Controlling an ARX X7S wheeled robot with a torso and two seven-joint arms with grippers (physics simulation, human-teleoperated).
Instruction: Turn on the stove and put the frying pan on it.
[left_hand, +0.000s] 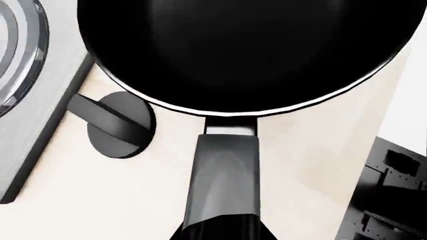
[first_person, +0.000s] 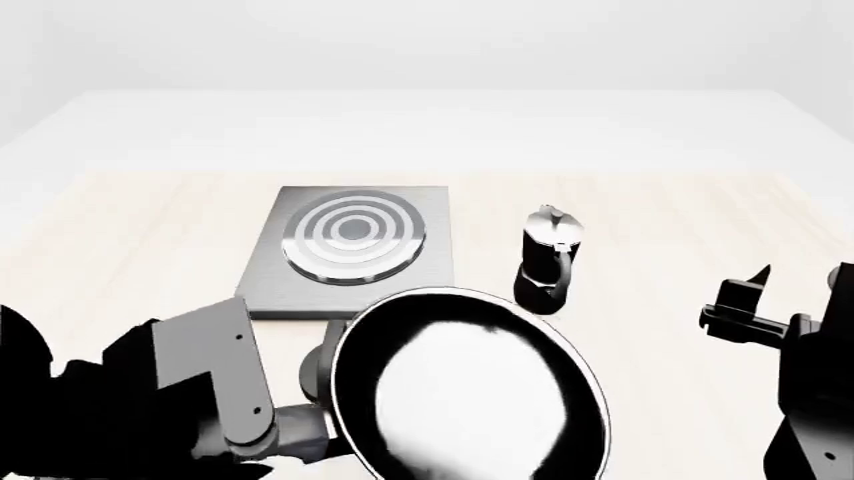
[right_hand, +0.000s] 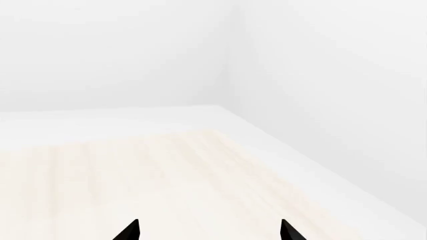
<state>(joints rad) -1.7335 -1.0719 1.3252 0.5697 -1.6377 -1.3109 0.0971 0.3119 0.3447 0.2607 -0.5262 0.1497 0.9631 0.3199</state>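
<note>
Left gripper (first_person: 287, 425) is gripping the pan (first_person: 467, 385) by its handle (left_hand: 223, 185), holding it raised over the near edge of the table (first_person: 134, 240), just short of the stove (first_person: 354, 250). Right gripper (first_person: 787, 300) is hanging spread and empty off toward the right edge. Beyond the pan, the knob (left_hand: 120, 125) is sitting just beside the stove's near edge; whether it is turned on I cannot tell. Farther back, the burner (first_person: 354, 235) is lying bare, with a moka pot (first_person: 550, 260) standing to its right. Setting the pan down is left to do.

Pale wood table (first_person: 134, 230) bears stove (first_person: 350, 262), knob (left_hand: 120, 125), moka pot (first_person: 550, 262).
</note>
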